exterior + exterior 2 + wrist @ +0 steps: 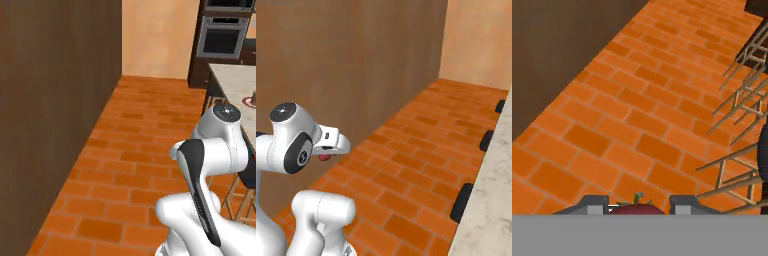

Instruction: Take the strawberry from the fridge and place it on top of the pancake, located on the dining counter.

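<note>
Between the two dark finger tips at the bottom edge of the hand view, the strawberry (634,206) is seen: a small red fruit with a green stalk, clenched by the gripper (637,204), whose jaws are closed upon it from either side. In the right base view the same red fruit (325,157) is visible as a small spot just under the white hand, at about 9 o'clock in the picture, with the gripper (326,154) plainly seen to the right of the wrist housing. The fruit is carried above an orange brick floor (637,100), which is shown stretching away toward 12 o'clock in all three views. A tall dark wood wall (55,100) is shown along the floor's edge at 9 o'clock in the left base view. The dining counter (235,82), a pale marbled top, is seen at 3 o'clock in the left base view, and its near edge (491,200) at 4 o'clock in the right base view. A red-rimmed plate (249,101), cut off by the picture edge, is seen resting on it; part of the pancake can be seen on it. Wooden stool frames (747,100) are seen at 3 o'clock in the hand view. Built-in ovens (222,37) are seen at 1 o'clock in the left base view.
</note>
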